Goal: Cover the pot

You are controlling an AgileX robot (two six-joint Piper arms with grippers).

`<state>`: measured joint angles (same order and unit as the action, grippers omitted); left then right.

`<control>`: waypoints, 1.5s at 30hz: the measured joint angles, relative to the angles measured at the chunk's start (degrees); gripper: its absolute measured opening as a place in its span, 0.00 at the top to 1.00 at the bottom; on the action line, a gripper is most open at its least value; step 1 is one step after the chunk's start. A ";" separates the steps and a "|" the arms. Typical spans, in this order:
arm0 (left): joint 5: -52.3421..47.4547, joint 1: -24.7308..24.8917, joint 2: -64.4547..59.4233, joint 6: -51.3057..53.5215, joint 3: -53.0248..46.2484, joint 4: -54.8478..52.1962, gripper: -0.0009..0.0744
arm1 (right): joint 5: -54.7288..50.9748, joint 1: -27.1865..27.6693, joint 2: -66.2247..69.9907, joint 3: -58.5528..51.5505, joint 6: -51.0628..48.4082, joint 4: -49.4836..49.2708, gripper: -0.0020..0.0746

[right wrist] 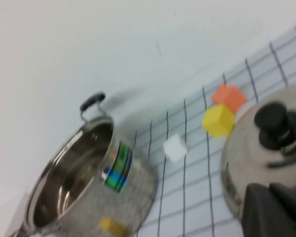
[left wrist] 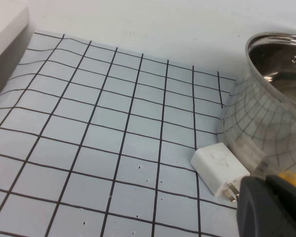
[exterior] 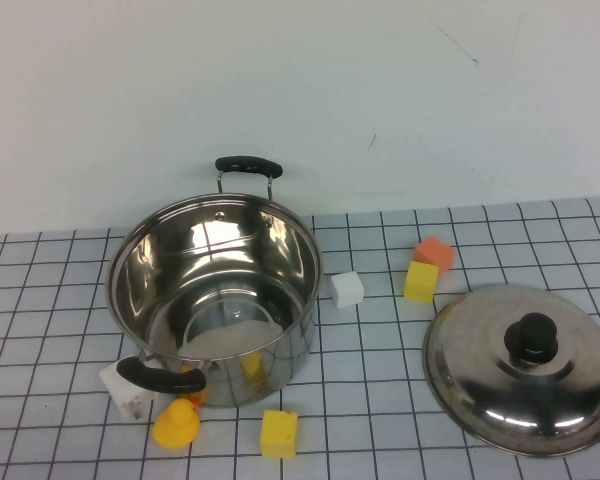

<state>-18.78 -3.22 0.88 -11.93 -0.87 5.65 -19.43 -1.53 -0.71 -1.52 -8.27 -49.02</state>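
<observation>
The steel pot (exterior: 280, 250) stands open and upright at the centre-left of the gridded mat, with one black handle at the back and one at the front. The domed steel lid (exterior: 480, 370) with its black knob (exterior: 533, 337) lies on the mat to the pot's right. Neither gripper shows in the high view. In the left wrist view my left gripper (left wrist: 266, 207) is shut and empty, low beside the pot's wall (left wrist: 266, 98) and a white charger plug (left wrist: 218, 168). In the right wrist view my right gripper (right wrist: 271, 210) is shut and empty, just above the lid's near rim (right wrist: 246, 158).
A white cube (exterior: 347, 288), a yellow block (exterior: 421, 281) and an orange block (exterior: 435, 252) lie between pot and lid. A yellow duck (exterior: 176, 423), another yellow block (exterior: 278, 433) and the white charger plug (exterior: 128, 388) lie at the pot's front. A white wall stands behind.
</observation>
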 joint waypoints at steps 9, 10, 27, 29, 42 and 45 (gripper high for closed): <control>0.00 0.00 0.00 0.00 0.00 0.00 0.99 | -1.10 0.00 0.00 1.56 -16.45 -1.98 0.98; 0.00 0.00 0.00 0.00 0.00 0.00 0.99 | -2.52 0.00 0.00 2.77 -19.03 -2.12 0.98; 0.00 0.00 0.00 0.00 0.00 0.00 0.99 | 11.72 -2.95 33.18 22.31 -1.03 29.99 0.94; 0.00 0.00 0.00 0.00 0.00 0.00 0.99 | 20.88 -5.18 37.19 21.69 8.61 39.14 0.86; 0.00 0.00 0.00 0.00 0.00 0.00 0.99 | 75.02 -9.26 73.50 18.85 21.82 59.62 0.20; 0.00 0.00 0.00 0.00 0.00 0.00 0.99 | 80.80 -9.26 81.29 18.85 21.82 61.02 0.20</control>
<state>-18.78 -3.22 0.88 -11.93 -0.87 5.65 61.37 -10.79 80.59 17.33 13.55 11.99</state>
